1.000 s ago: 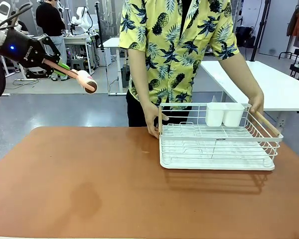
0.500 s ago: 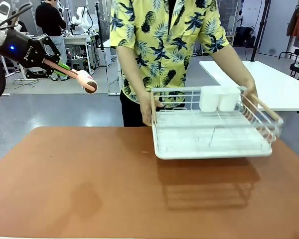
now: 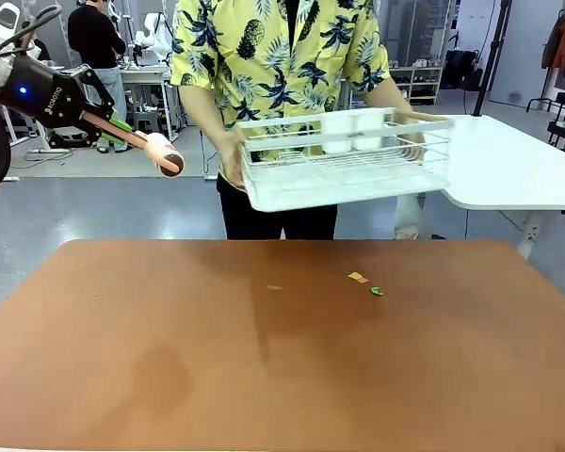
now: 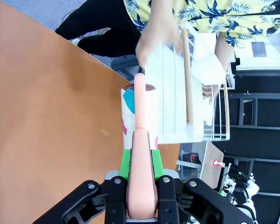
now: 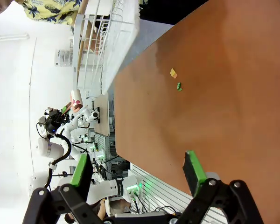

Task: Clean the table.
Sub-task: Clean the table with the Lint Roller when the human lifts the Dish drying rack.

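The reddish-brown table (image 3: 169,377) carries a yellow scrap (image 3: 358,277), a green scrap (image 3: 377,291) and a faint crumb (image 3: 274,287) near its middle. My left gripper (image 3: 99,121) hangs above the far left corner, shut on the pink handle of a lint roller (image 3: 162,153). In the left wrist view the left gripper (image 4: 141,163) clamps that handle, and the lint roller (image 4: 139,114) points over the table (image 4: 37,93). My right gripper (image 5: 136,170) stands open above the table (image 5: 233,116), well apart from the yellow scrap (image 5: 173,73) and the green scrap (image 5: 178,86).
A person at the far side holds a white wire dish rack (image 3: 344,160) with two white cups in the air above the table's far edge. A white-topped table (image 3: 518,169) stands behind at the right. The dish rack (image 5: 107,37) also hangs beyond the table's edge.
The person has lifted the dish rack off the table, up and to the left, uncovering the scraps beneath it. My left arm and the roller have stayed put.
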Motion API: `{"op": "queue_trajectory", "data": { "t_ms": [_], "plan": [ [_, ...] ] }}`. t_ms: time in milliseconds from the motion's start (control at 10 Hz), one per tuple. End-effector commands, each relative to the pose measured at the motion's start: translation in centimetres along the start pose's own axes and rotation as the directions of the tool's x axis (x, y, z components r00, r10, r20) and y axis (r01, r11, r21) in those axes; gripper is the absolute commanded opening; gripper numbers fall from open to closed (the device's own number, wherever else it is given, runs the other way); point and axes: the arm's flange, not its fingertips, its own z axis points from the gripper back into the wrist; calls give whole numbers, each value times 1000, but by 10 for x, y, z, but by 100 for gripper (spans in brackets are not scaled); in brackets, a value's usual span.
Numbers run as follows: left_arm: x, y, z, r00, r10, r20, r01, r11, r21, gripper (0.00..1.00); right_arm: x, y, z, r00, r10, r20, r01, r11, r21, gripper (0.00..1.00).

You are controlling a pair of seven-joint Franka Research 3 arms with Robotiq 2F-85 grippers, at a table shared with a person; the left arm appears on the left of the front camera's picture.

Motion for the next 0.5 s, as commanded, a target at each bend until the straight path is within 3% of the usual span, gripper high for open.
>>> {"op": "queue_trajectory", "data": {
  "t_ms": [0,300,400],
  "plan": [
    [0,0,1,1000,2,2,-2,1000,-2,1,0,2,1,1000,16,4,-16,1000,13,100],
    [0,0,1,1000,2,2,-2,1000,-2,1,0,2,1,1000,16,4,-16,1000,13,100],
    [0,0,0,1000,0,0,0,1000,0,21,0,2,1,1000,16,4,-16,1000,13,100]
  ]
}}
